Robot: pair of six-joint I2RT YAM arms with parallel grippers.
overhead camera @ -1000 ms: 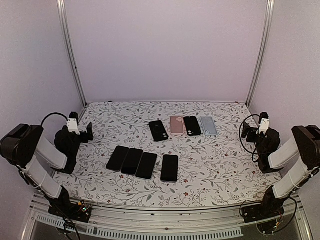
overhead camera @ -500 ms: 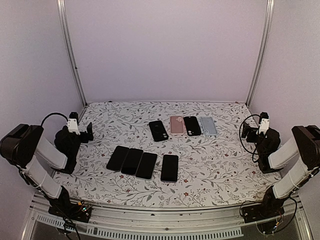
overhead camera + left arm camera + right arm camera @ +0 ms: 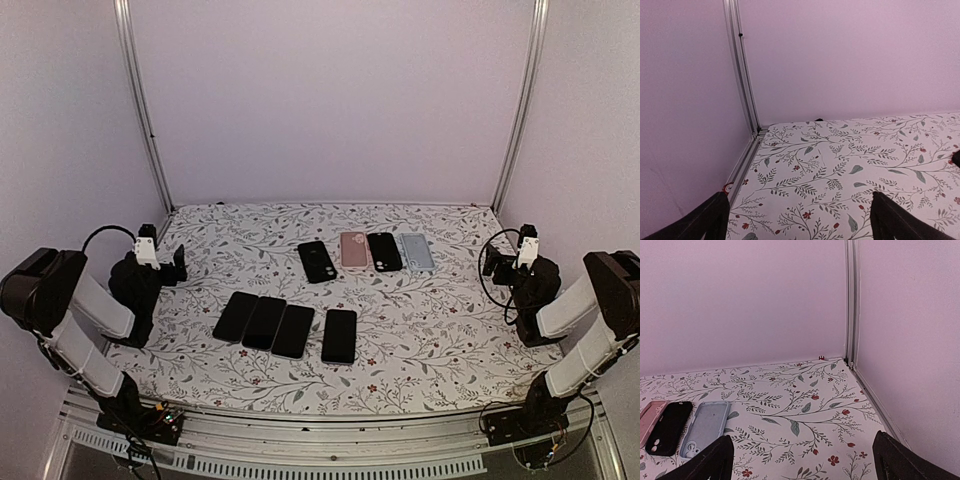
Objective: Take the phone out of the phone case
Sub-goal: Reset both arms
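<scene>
Lilac walls (image 3: 330, 100) close in a table (image 3: 420, 340) spread with a flowered cloth, and across the last second nothing on it has moved: both arms sit exactly where they were, so the task has not been started. At the far left edge the left hand (image 3: 172, 264) hovers well above bare cloth with its fingers spread wide and nothing between them, well apart from every phone. Moving right, four dark phones (image 3: 264, 322) lie flat in a near row, three touching side by side and the fourth just beside them. Behind them runs a far row of cases: a black case (image 3: 316, 261) lying slightly askew, then a pink case (image 3: 354, 249), a second black case (image 3: 384, 252) and a pale blue case (image 3: 417, 251) packed edge to edge. From these views I cannot tell which case holds a phone; the black one set apart looks the likeliest. At the far right edge the right hand (image 3: 496, 262) is likewise spread and empty, nearest the pale blue case.
</scene>
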